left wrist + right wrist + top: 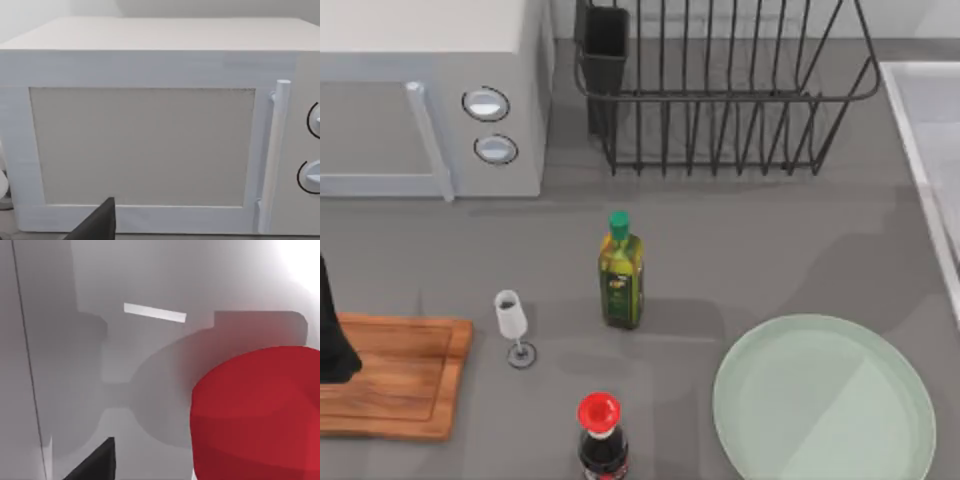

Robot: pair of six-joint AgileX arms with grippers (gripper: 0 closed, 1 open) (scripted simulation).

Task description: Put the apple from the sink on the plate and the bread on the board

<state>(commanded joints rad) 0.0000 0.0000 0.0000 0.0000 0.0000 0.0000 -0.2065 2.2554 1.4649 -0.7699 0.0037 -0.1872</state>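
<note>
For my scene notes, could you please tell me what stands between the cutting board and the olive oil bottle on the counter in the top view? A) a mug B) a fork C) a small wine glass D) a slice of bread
C: a small clear wine glass stands upright on the grey counter, to the right of the board and to the left of the olive oil bottle.

A microwave point(430, 100), dish rack point(720, 90), oil bottle point(620, 270), wine glass point(512, 325) and red-capped bottle point(600, 435) stand around.
</note>
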